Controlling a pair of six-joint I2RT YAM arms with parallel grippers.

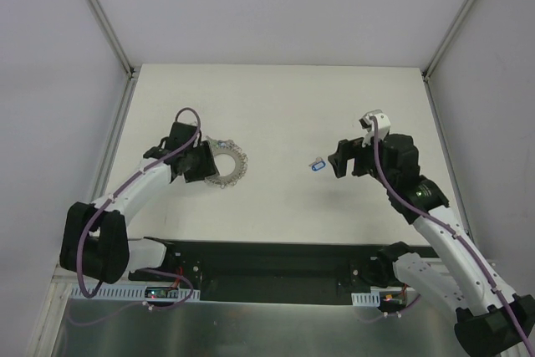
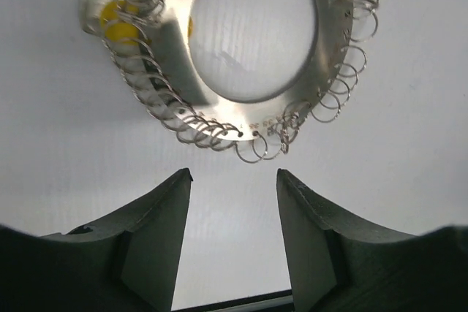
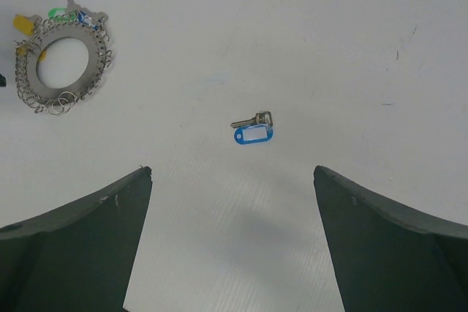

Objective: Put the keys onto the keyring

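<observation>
The keyring (image 1: 227, 165) is a flat grey metal ring with many small wire loops round its rim, lying on the table. My left gripper (image 1: 203, 165) sits just left of it. In the left wrist view the keyring (image 2: 330, 34) lies just beyond the gripper (image 2: 234, 174), which is partly open with only bare table between its fingers. A yellow tag (image 2: 117, 21) hangs on the rim. A loose key with a blue tag (image 1: 317, 165) lies mid-table. My right gripper (image 1: 338, 161) is open, just right of it. The right wrist view shows this key (image 3: 252, 134) ahead of the gripper (image 3: 232, 173), and the keyring (image 3: 91, 52) at far left.
Yellow (image 3: 23, 23), green (image 3: 57, 12) and blue (image 3: 86, 18) tags cluster at the keyring's far rim. Metal frame posts (image 1: 109, 31) stand at the table's back corners. A black strip (image 1: 267, 261) with the arm bases runs along the near edge.
</observation>
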